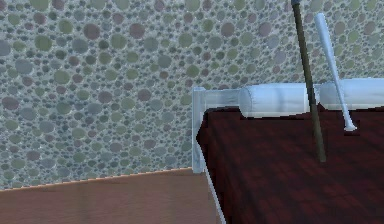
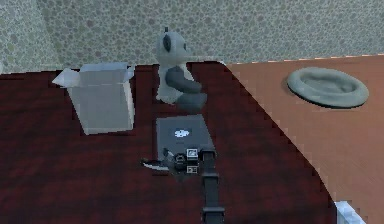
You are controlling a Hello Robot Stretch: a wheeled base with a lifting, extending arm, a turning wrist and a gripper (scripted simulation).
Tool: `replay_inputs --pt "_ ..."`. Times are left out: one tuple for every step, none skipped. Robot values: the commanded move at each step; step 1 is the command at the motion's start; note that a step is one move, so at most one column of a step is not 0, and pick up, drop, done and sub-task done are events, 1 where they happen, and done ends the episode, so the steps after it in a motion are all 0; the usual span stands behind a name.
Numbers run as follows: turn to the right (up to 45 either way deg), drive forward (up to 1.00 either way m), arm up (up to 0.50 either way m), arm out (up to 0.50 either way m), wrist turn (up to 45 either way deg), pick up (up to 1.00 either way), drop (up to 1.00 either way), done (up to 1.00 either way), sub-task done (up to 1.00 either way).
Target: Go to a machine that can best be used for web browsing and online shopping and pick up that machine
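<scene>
Laptop (image 2: 181,133): grey, lid down, flat on the dark red cover (image 2: 60,170) of a bed, near the middle of the arm side view. Its near edge meets the gripper (image 2: 158,165), which sits at the end of the arm (image 2: 212,195) rising from the bottom edge. With the laptop lying right at the fingers, cannot tell whether the gripper holds anything, or whether it touches the lid or hangs over it. Box (image 2: 104,103): pale cardboard, upright, flaps up, on the cover left of the laptop and apart from it. From this angle its inside cannot be made out (only outer walls and flaps show). Panda toy (image 2: 177,72): sits upright beyond the laptop, just right of the box, near the cover's far edge. Off the bed, on brown floor (image 2: 300,130) at the upper right, a round grey-green cushion (image 2: 325,86). A small white corner (image 2: 352,213) at bottom right, too cropped to name. Pebble-patterned wall (image 2: 250,30) behind. Forward view: the same kind of dark red cover (image 1: 280,170) in a white bed frame (image 1: 198,130), white pillows (image 1: 275,100) at the wall. A white bat (image 1: 335,70) leans over the pillows. Beside it a dark thin pole (image 1: 310,80), top cut off. Patterned wall (image 1: 90,90) and wood floor (image 1: 100,200) to the left.
</scene>
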Motion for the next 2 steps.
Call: replay_inputs --pt "0.0 0.00 0.10 0.00 0.0 0.00 0.00 0.00 0.00" --pt "0.0 0.00 0.00 0.00 0.0 0.00 0.00 1.00 0.00"
